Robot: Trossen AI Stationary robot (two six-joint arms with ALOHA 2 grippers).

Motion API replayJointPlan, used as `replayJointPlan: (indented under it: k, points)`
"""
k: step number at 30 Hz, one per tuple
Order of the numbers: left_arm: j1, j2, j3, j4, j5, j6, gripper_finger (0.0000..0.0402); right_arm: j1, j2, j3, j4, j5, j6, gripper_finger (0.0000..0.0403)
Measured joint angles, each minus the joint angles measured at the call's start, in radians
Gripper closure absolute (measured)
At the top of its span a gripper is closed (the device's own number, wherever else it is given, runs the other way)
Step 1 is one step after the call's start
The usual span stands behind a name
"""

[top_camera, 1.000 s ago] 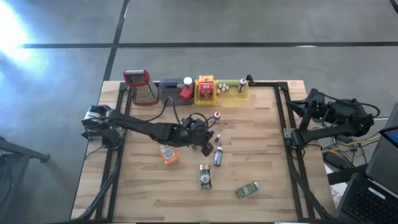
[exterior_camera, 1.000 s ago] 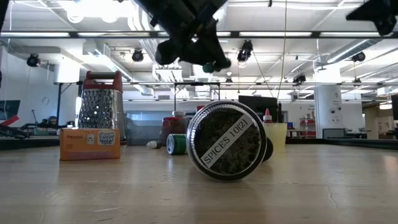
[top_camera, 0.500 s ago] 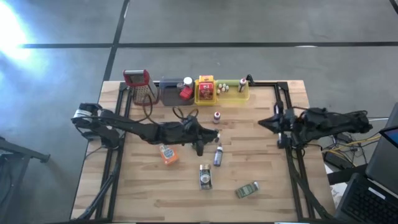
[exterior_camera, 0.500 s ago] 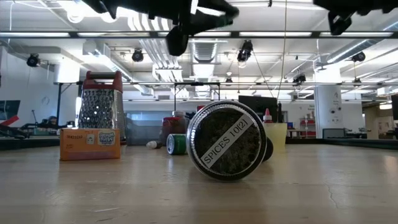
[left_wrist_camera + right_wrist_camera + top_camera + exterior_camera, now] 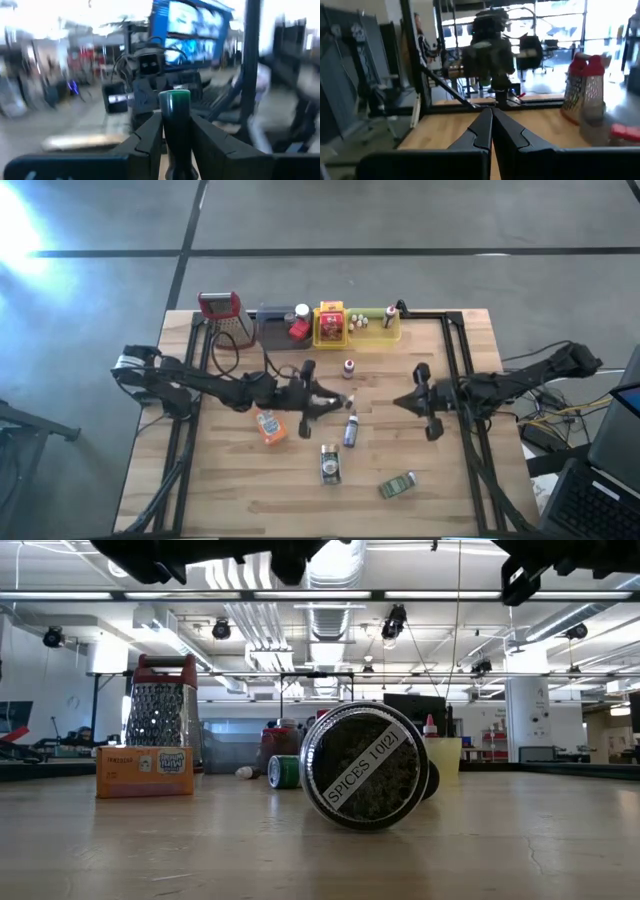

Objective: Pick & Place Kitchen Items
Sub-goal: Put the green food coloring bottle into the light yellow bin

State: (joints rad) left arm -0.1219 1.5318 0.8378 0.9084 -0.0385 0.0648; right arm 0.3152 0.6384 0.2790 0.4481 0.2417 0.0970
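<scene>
The left gripper (image 5: 343,401) is hovering over the middle of the table (image 5: 420,500), its fingers (image 5: 150,135) clenched on a small green-capped bottle (image 5: 175,122) that is standing up between them in the left wrist view. The right gripper (image 5: 400,402) is reaching in from the right side, level with the left one and facing it, and its jaws are pressed together on nothing.

The other kitchen items are lying loose on the wood. An orange packet (image 5: 270,427) is resting just below the left arm. A blue-labelled bottle (image 5: 350,430) is lying near the left gripper, a small tin (image 5: 330,463) below it, and a green tin (image 5: 398,485) further toward the front right. A tiny bottle with a red cap (image 5: 348,367) is standing alone nearer the back. In the low view a round spice jar (image 5: 365,767) is lying on its side with its lid facing the camera.

Along the back edge a grey tray (image 5: 272,330), a yellow tray (image 5: 331,326) and a pale yellow tray (image 5: 375,327) are sitting in a row, each holding a few items, and a grater (image 5: 228,320) is lying beside the grey one.
</scene>
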Motion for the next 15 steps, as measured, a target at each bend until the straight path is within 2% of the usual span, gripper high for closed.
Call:
replayJointPlan:
  k: [8, 15]
  points:
    - [-0.007, 0.000, 0.011, -0.036, 0.016, 0.691, 0.0303, -0.027, 0.049, 0.092, -0.030, 0.023, 0.295, 0.0394]
    - [-0.030, 0.000, 0.033, -0.129, -0.003, 1.158, 0.0305, -0.054, 0.045, 0.219, -0.226, 0.022, 0.470, 0.0394]
